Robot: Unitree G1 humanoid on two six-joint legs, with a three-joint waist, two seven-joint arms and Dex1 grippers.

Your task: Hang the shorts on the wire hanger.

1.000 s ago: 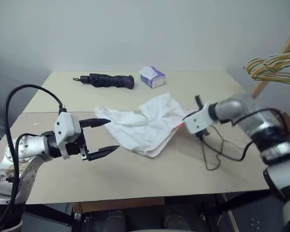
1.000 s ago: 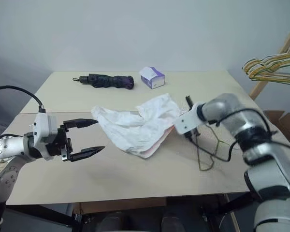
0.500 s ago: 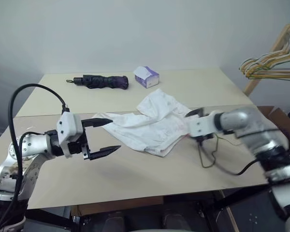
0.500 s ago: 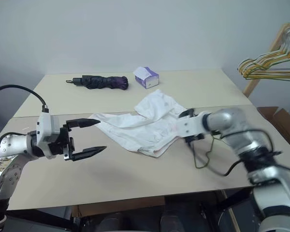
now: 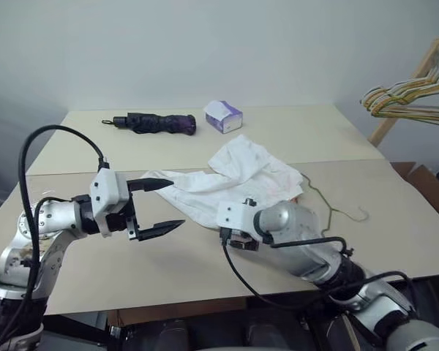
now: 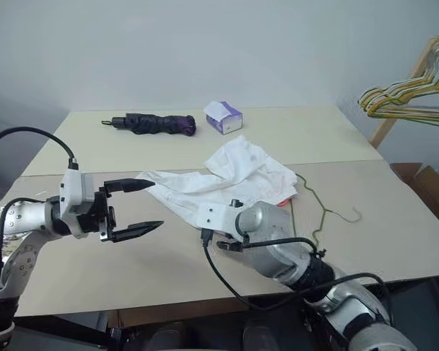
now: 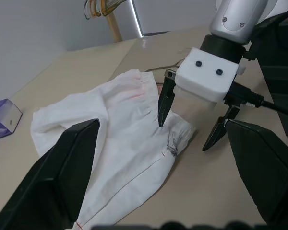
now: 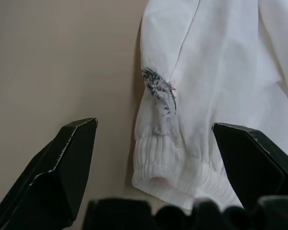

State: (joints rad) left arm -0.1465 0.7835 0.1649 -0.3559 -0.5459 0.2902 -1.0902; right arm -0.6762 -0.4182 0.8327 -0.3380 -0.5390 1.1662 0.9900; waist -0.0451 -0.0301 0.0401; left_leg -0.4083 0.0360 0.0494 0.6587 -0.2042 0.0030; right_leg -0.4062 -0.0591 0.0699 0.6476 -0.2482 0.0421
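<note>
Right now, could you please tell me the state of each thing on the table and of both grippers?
shorts: crumpled flat, not hung.
wire hanger: lying on table, partly under shorts.
umbrella: folded shut.
tissue box: standing upright.
left gripper: open, empty.
right gripper: open over a shorts hem.

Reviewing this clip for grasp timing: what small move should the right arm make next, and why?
Probably lower the right gripper and close on the hem of the shorts: its fingers stand open on either side of the ribbed hem, above it, while the wire hanger lies free on the table.
</note>
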